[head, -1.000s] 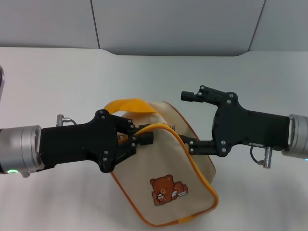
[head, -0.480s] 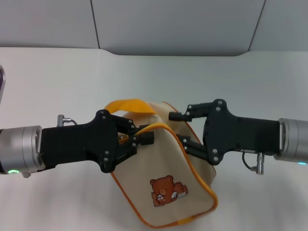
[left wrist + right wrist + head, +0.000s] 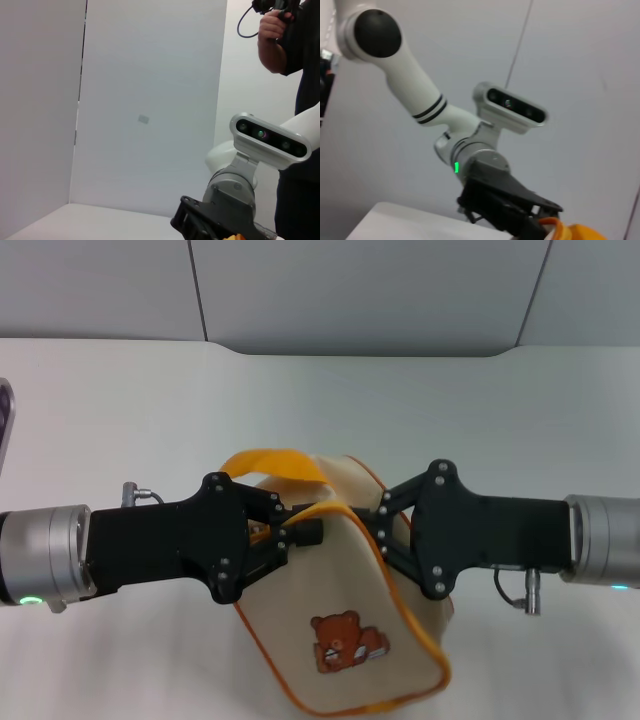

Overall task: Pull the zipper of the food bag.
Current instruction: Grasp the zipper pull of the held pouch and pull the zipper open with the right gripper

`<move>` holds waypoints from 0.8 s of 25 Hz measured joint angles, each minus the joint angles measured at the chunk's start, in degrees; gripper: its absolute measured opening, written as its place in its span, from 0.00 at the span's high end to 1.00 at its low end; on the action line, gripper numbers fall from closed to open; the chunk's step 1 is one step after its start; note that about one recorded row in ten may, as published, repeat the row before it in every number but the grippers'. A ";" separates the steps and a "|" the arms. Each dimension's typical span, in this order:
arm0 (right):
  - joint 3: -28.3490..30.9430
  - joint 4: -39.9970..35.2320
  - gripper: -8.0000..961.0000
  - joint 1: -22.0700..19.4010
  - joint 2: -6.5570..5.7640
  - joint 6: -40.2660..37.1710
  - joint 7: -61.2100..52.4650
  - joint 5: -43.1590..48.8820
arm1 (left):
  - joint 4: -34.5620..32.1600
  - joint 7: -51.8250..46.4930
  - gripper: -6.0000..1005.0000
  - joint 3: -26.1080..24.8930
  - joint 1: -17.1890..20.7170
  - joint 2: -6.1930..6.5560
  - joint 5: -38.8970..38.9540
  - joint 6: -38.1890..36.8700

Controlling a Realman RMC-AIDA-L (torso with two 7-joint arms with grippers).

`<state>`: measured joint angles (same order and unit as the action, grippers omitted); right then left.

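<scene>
The beige food bag (image 3: 335, 585) with a brown bear print (image 3: 345, 640) sits on the white table between my two arms. Its orange strap (image 3: 275, 462) arches over the far left side. The orange-edged zipper (image 3: 372, 562) runs along the top rim. My left gripper (image 3: 300, 532) is shut on the rim at the bag's left end. My right gripper (image 3: 382, 530) is closed in on the zipper line at the right end of the rim. The metal pull is hidden between its fingers. The left wrist view shows my right gripper (image 3: 210, 225). The right wrist view shows my left gripper (image 3: 505, 210).
The white table (image 3: 120, 410) stretches back to grey wall panels (image 3: 350, 290). A dark object (image 3: 5, 420) pokes in at the left edge. A person (image 3: 287, 40) holding a device stands behind the robot in the left wrist view.
My right gripper moved left from beside the bag to the zipper line, turned, and its fingers closed from wide open. The left gripper kept its hold. The bag shifted slightly.
</scene>
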<state>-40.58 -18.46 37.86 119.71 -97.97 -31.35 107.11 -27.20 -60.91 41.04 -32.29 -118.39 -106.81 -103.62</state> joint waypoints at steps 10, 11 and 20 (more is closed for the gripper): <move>-2.24 -0.45 0.99 -0.64 -0.26 -0.03 1.24 0.25 | -0.05 0.00 0.93 -1.45 0.71 0.06 -0.03 0.22; -2.34 -0.51 0.99 -1.01 -0.32 -0.05 1.27 0.37 | 0.03 0.00 0.93 -1.94 0.89 0.17 -0.03 0.45; -6.51 -2.34 0.99 -4.68 -0.55 -0.05 0.78 0.97 | 0.25 0.00 0.93 -6.14 2.92 0.73 -0.02 2.08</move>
<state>-47.09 -20.80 33.18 119.16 -98.02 -30.57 108.08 -26.95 -60.91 34.90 -29.37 -117.65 -106.83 -101.55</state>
